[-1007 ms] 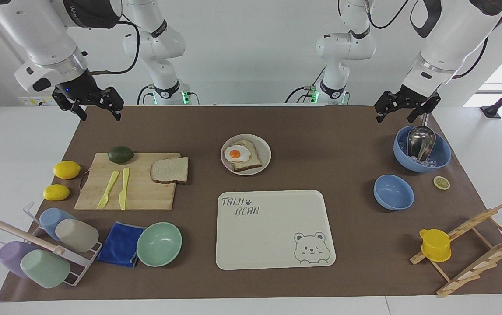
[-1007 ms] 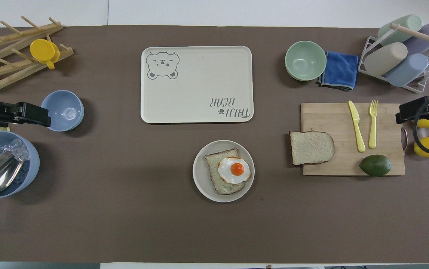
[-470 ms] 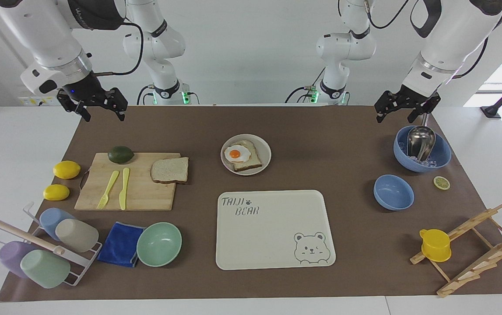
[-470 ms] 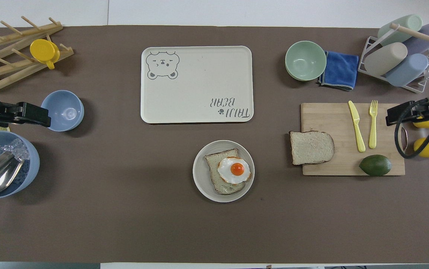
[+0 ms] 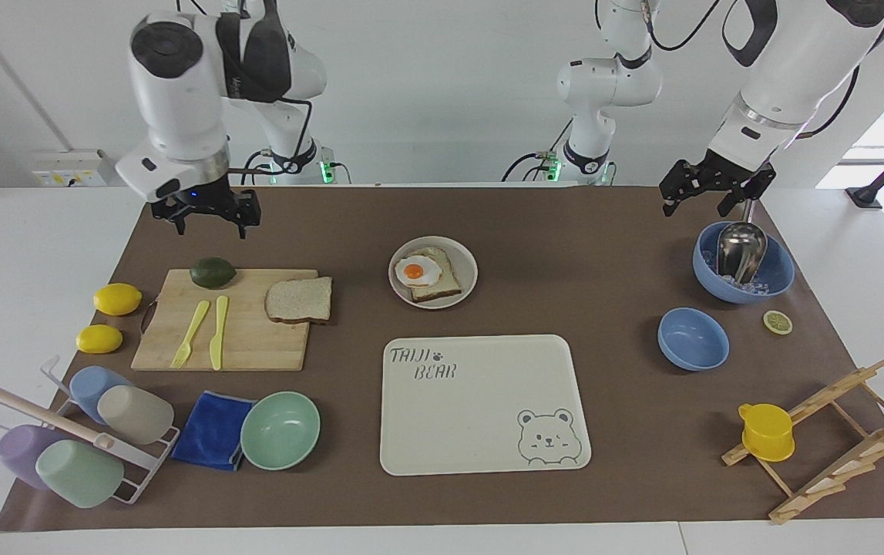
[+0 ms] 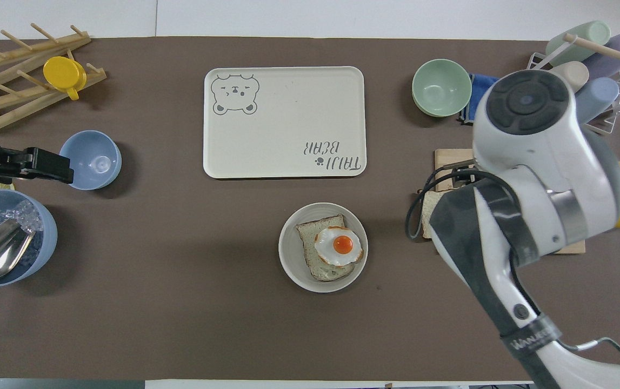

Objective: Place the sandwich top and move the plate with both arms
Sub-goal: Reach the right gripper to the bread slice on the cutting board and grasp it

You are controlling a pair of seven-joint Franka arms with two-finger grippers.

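Right gripper (image 5: pixel 208 223): empty, jaws wide, up over the cutting board
Left gripper (image 5: pixel 711 194): wide open, waiting
Sandwich top (image 5: pixel 299 300): on cutting board (image 5: pixel 257 348)

The sandwich top (image 5: pixel 299 300) is light tan with a brown crust. The plate (image 5: pixel 463 262) is beige-grey and carries a white egg with an orange yolk (image 5: pixel 414 271). The tray (image 5: pixel 480 385) is cream, with a grey bear drawing. The table cover (image 5: pixel 580 231) is plain brown. Both lemons (image 5: pixel 117 298) are yellow.

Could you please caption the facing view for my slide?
Right gripper open above the cutting board; sandwich top waits there.
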